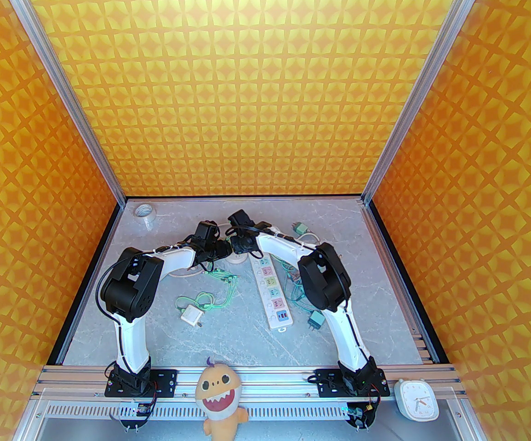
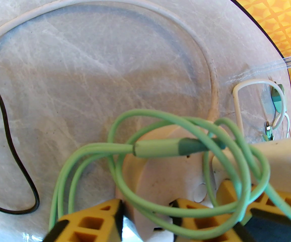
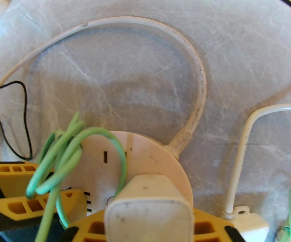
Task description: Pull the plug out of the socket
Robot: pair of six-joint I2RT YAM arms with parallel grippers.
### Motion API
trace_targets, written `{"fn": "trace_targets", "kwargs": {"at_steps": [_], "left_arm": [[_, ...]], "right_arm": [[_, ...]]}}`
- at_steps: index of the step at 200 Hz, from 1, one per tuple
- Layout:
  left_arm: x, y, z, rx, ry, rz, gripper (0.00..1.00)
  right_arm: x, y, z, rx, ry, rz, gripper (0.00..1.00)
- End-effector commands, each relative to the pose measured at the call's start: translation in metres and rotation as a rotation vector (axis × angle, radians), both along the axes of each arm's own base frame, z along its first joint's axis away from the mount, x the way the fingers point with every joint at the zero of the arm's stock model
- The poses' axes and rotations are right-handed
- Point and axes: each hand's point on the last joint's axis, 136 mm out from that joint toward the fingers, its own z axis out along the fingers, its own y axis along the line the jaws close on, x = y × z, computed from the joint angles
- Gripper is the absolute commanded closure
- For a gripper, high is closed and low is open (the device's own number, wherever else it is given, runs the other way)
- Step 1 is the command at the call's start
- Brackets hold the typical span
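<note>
Trouble would most likely come from the green cable [image 2: 90,155], which loops over the plug [image 3: 148,210] and across the left fingers [image 2: 82,213]. As I judge it, a straight lift could pull those loops tight, so that they tug the plug sideways or catch on a fingertip. The second risk is the hold-down. The left fingers look clamped on the rim of the round socket [image 3: 145,157], a smooth disc, and if that pinch slips the socket would rise with the plug and the two would not part. The right fingers [image 3: 216,236] are closed against the two sides of the plug, whose faces are smooth. A tilted pull might bind the pins or let the fingers slide off.

The round socket lies flat and face up at the far middle of the worktop [image 1: 228,338], just beside the far end of the long power strip [image 1: 272,292]. Its thick cream cord [image 3: 198,84] leaves the far-right edge and arcs round to the left. The plug stands upright out of the socket face, its long axis roughly square to the worktop and its top toward the right wrist camera. The clean way out therefore looks to be straight up along that axis.
</note>
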Motion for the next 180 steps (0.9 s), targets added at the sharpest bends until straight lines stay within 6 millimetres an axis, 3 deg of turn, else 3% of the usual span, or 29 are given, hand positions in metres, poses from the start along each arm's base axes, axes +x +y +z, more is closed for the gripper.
{"fn": "trace_targets", "kwargs": {"at_steps": [1, 43, 98, 124, 153, 180], "left_arm": [[-0.065, 0.000, -0.080, 0.128, 0.268, -0.075, 0.70], [-0.066, 0.001, -0.087, 0.142, 0.288, -0.073, 0.70], [-0.066, 0.002, -0.086, 0.142, 0.285, -0.074, 0.70], [-0.066, 0.002, -0.086, 0.142, 0.285, -0.075, 0.70], [-0.063, 0.001, -0.076, 0.132, 0.257, -0.081, 0.68], [-0.055, -0.002, -0.044, 0.081, 0.137, -0.084, 0.62]], "right_arm": [[-0.042, 0.054, 0.008, -0.042, 0.008, 0.181, 0.84], [-0.044, 0.053, 0.005, -0.127, -0.022, 0.190, 0.84], [-0.038, 0.049, 0.021, -0.072, -0.043, 0.170, 0.84], [-0.032, 0.040, 0.038, -0.054, -0.072, 0.151, 0.84], [-0.021, 0.026, 0.053, 0.005, -0.071, 0.117, 0.83], [-0.008, 0.015, 0.056, 0.058, -0.054, 0.087, 0.83]]}}
